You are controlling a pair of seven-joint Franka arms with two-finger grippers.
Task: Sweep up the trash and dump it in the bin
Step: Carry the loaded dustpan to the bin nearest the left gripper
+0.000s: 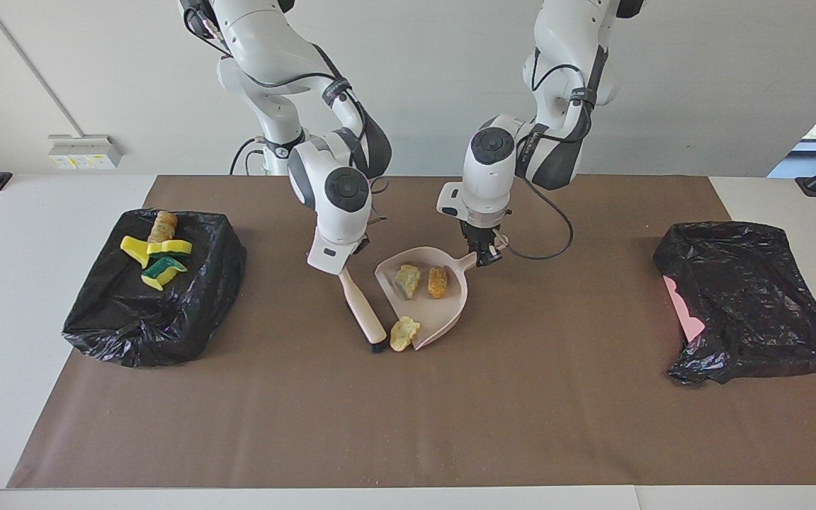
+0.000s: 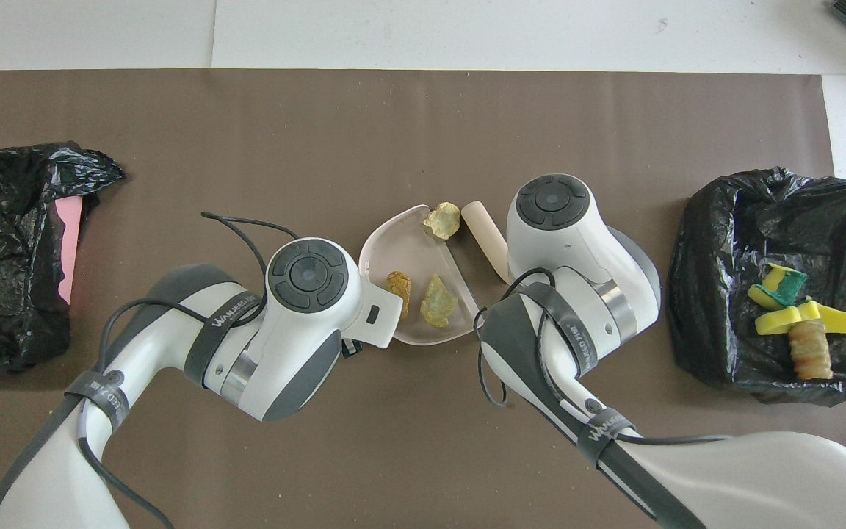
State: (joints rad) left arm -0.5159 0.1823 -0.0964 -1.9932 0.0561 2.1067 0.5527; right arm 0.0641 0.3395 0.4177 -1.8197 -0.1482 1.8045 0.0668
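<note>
Right arm is reaching down over the counter's middle, wrist bent, forearm slanting; right gripper [image 1: 346, 270] is pointing down and slightly back toward the robots, jaws clamping the brush handle [image 1: 363, 306]. Left arm is hanging steeply beside it, wrist vertical; left gripper [image 1: 484, 256] is pointing straight down, jaws pinching the dustpan handle [image 1: 470, 260]. Both elbows are sitting high.
</note>
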